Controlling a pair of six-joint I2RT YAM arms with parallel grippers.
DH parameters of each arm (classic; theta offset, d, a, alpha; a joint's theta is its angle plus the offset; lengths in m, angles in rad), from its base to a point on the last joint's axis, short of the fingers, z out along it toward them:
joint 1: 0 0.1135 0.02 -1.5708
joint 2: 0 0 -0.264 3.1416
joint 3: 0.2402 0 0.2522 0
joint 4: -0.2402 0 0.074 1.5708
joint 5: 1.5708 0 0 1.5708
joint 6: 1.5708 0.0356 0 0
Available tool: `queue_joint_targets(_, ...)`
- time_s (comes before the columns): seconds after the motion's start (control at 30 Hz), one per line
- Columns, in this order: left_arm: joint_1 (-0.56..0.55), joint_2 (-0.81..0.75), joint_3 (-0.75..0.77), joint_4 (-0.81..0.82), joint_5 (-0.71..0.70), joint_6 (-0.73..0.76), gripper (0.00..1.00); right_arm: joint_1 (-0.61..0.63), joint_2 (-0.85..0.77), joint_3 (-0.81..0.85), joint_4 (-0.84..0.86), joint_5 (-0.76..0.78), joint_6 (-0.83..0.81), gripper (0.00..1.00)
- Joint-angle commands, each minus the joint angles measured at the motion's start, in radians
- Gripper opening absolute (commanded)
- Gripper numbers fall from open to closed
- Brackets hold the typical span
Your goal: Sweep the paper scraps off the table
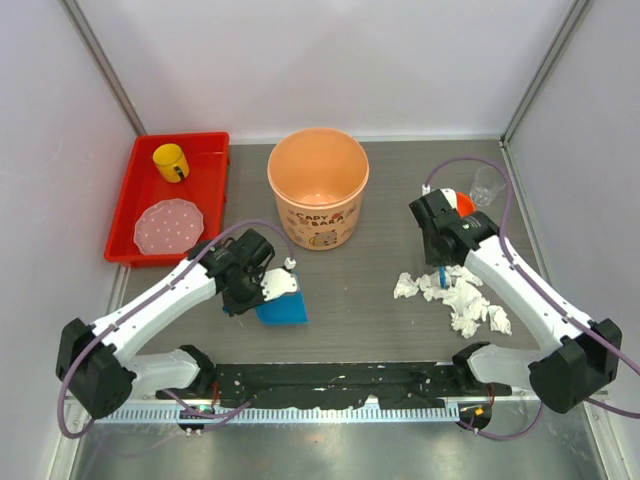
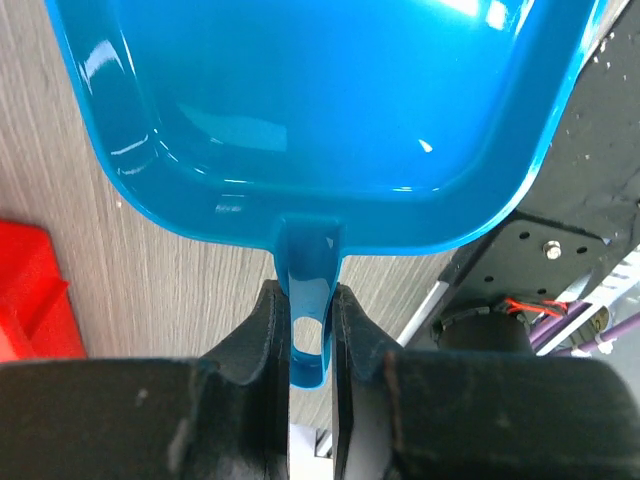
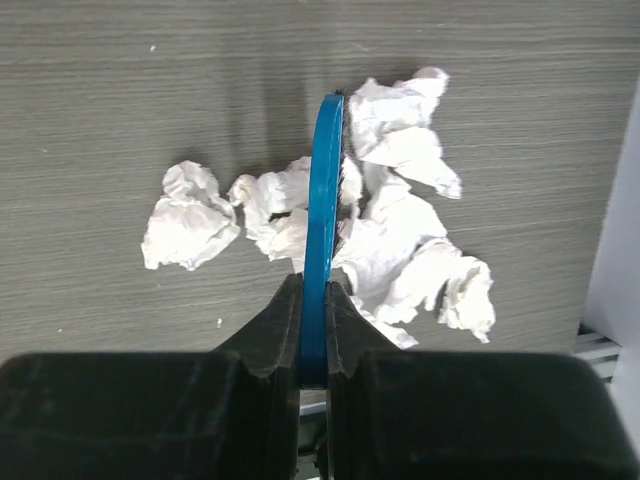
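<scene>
The paper scraps (image 3: 400, 230) lie heaped on the desk (image 1: 370, 315), right of the orange bucket (image 1: 318, 185) and nearer the arms. They look light, soft and apt to scatter, so better pushed than pinched. The right gripper (image 3: 314, 300) clamps a blue brush (image 3: 325, 180) among them; the left gripper (image 2: 310, 310) clamps a blue dustpan (image 2: 330, 100) by its handle.

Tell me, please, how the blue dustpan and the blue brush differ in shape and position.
The dustpan is a broad, shallow scoop; the brush looks thin, seen edge-on. The dustpan lies clear of the paper scraps; the brush stands among them. Both are blue, clamped by the left gripper and right gripper respectively.
</scene>
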Motion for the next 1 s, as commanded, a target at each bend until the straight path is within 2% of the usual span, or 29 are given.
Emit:
queue_joint_targets(0.0, -0.001, 0.087, -0.039, 0.131, 0.054, -0.018, 0.00, -0.006, 0.065, -0.011, 0.078, -0.098, 0.028, 0.01)
queue_joint_targets(0.17, -0.001, 0.166, -0.090, 0.235, 0.045, -0.011, 0.00, -0.002, 0.107, -0.091, 0.203, -0.298, 0.059, 0.01)
queue_joint_targets(0.33, -0.001, 0.213, -0.126, 0.304, 0.015, -0.008, 0.00, 0.159, 0.058, -0.178, 0.386, -0.423, 0.171, 0.01)
queue_joint_targets(0.67, -0.001, 0.252, -0.149, 0.365, 0.026, -0.012, 0.00, 0.486, 0.096, -0.200, 0.708, -0.497, 0.367, 0.01)
queue_joint_targets(0.8, 0.001, 0.244, -0.159, 0.375, 0.014, -0.015, 0.00, 0.549, 0.181, -0.085, 0.666, -0.463, 0.331, 0.01)
queue_joint_targets(0.97, 0.015, 0.220, -0.184, 0.359, 0.011, 0.015, 0.00, 0.552, 0.140, -0.013, 0.509, -0.317, 0.305, 0.01)
